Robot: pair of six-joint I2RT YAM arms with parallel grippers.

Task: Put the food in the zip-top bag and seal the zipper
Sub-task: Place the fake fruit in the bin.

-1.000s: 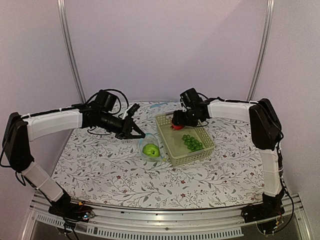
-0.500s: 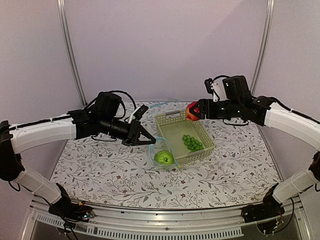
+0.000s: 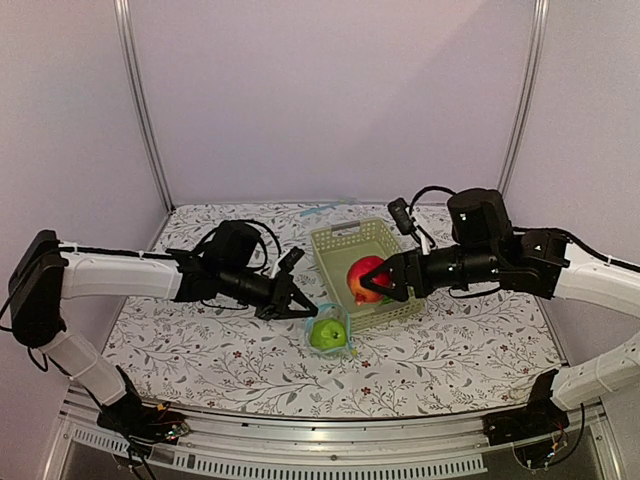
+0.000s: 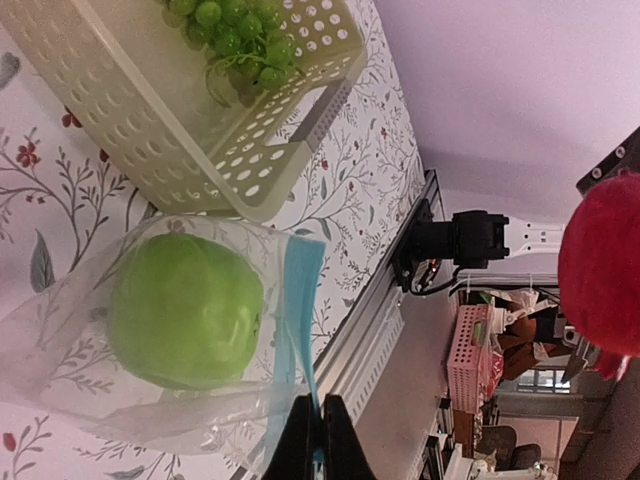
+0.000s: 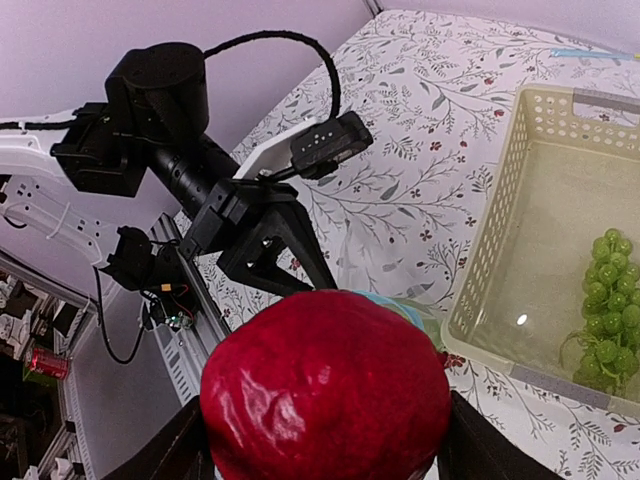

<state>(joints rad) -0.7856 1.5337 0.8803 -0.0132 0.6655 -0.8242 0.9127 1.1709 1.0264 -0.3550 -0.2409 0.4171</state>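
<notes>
The right jaws grip the glossy round red pomegranate (image 3: 366, 279) above and just right of the thin clear plastic zip-top bag (image 4: 60, 390). The left jaws pinch its light blue zipper strip (image 4: 298, 290) from the left. The round green apple (image 3: 327, 335) lies inside.

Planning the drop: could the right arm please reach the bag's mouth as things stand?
Probably yes: the left gripper pinches the zipper, and the red pomegranate hangs close by, nothing between.

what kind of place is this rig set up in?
Probably a lab test booth: plain lilac wall panels, metal corner poles, a floral-patterned tabletop on an aluminium rail frame; workshop clutter shows beyond the edge.
</notes>
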